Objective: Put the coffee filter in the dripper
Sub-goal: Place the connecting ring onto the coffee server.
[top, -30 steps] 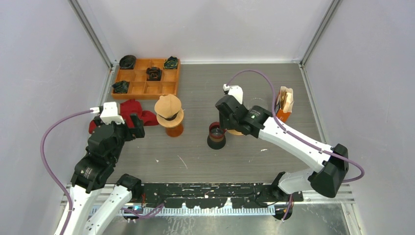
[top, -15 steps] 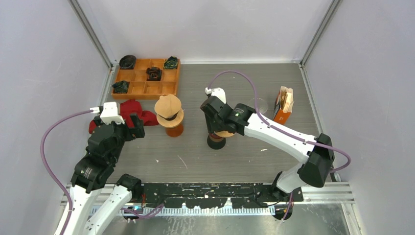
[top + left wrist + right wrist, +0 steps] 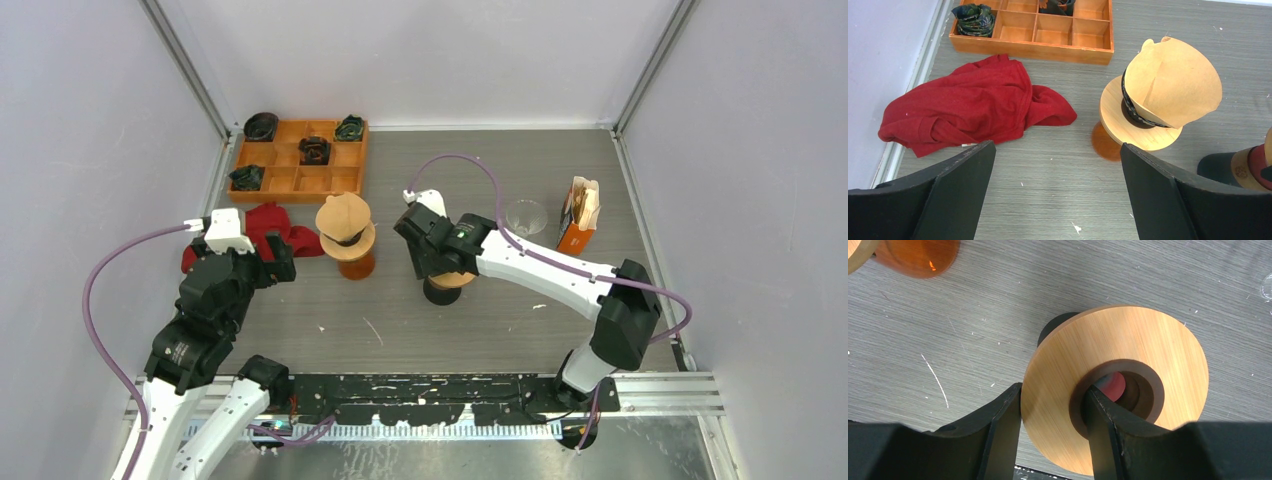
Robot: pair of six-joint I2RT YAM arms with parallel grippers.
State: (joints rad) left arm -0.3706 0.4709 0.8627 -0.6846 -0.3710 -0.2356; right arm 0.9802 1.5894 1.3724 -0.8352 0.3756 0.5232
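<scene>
The right gripper (image 3: 1053, 392) clamps one wooden ring (image 3: 1148, 355), one finger in its hole and one outside its rim, over the single black base (image 3: 442, 292), with bare table (image 3: 330, 320) toward the near edge. The left gripper (image 3: 1055, 147) gapes wide and empty near the one red cloth (image 3: 963, 110) by the left wall. The one opened coffee filter (image 3: 1173, 80) sits tilted in the dripper (image 3: 1113, 117). One glass cone (image 3: 527, 215) and one filter box (image 3: 580, 215) stand near the right wall.

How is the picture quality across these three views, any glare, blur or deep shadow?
Top external: even, soft light, table sharp, only faint shadows. Left wrist: paper filter and red cloth crisp; the left fingers are near-black, little detail. Right wrist: wooden disc sharp with a mild sheen, a small bright glint in the amber glass, right fingers dark at the bottom edge.
</scene>
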